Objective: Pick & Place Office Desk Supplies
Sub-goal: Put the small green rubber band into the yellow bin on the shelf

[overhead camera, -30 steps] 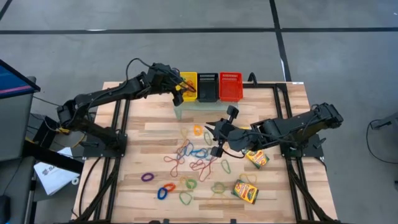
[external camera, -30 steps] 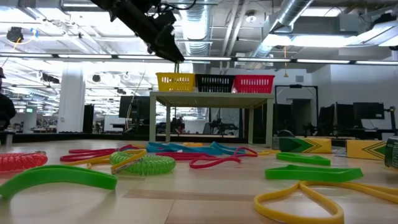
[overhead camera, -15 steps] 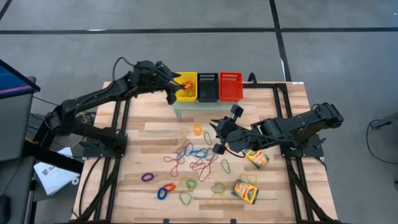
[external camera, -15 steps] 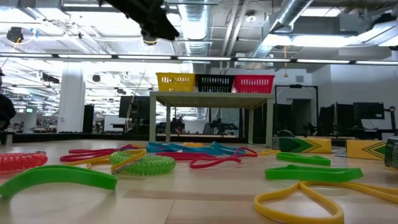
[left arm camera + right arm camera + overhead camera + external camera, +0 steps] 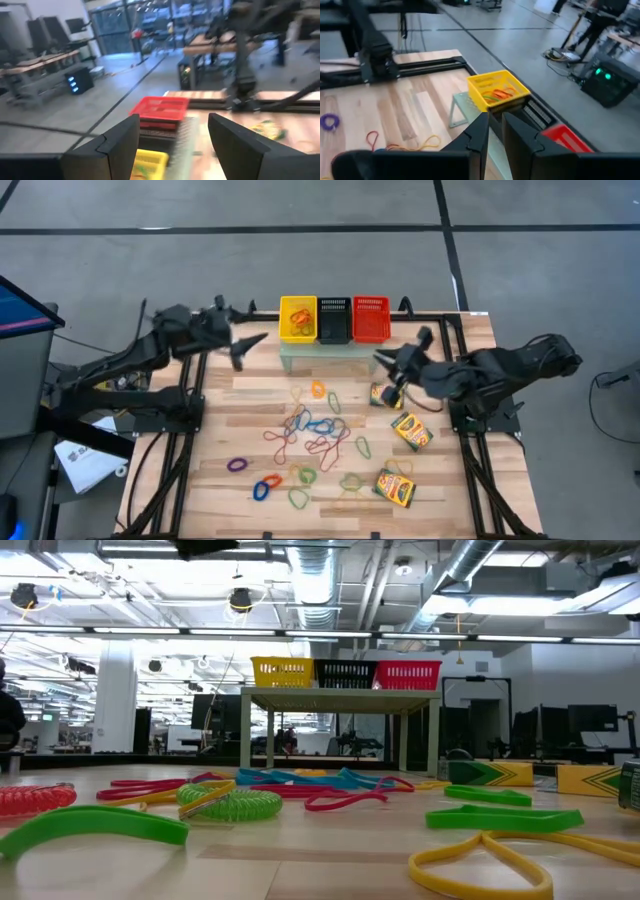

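Few of the supplies are put away. A handful of orange and red bands sit in the yellow basket (image 5: 298,318). The black basket (image 5: 333,320) and red basket (image 5: 370,319) show nothing inside that I can make out.

Remaining items:
- The loose rubber bands (image 5: 310,430), most of the set, lie scattered on the table (image 5: 230,395), well apart from the left gripper (image 5: 243,345) and nearer the right gripper (image 5: 388,370).
- The first crayon box (image 5: 383,395) lies just beside and below the right gripper.
- The second crayon box (image 5: 412,433) and third crayon box (image 5: 395,488) lie nearer the front, toward the right arm's base and the near table edge.

Gripper states:
- Left: fingers spread wide, nothing between them. The baskets lie ahead of it.
- Right: fingers drawn almost together, leaving only a slim gap, with nothing in it. The yellow basket lies ahead of it.

Changes over the last second:
- The left gripper was over the yellow basket; it has pulled back clear of the basket row.
- The right gripper was high over the band pile; it has lifted and swung toward the baskets, which exposes the first crayon box.
- I judge one deposit finished and no new pick begun.
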`<action>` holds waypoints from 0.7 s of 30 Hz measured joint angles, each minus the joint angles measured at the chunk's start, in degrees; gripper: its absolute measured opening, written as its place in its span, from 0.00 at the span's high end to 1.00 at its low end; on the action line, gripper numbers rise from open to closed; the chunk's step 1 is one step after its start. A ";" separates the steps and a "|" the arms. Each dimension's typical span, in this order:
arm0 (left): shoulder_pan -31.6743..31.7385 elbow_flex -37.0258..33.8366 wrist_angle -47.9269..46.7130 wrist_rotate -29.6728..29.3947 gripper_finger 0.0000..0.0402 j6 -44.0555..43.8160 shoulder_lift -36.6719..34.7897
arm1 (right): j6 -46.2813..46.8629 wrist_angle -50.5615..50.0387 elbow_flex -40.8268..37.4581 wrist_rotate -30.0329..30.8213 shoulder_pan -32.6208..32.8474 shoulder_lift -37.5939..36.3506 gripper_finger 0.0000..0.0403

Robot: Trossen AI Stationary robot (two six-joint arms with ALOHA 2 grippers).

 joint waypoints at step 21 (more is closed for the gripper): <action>-31.00 -32.62 22.35 -3.84 0.43 -14.75 -14.82 | 28.07 -3.74 -17.26 -27.12 -3.33 16.02 0.53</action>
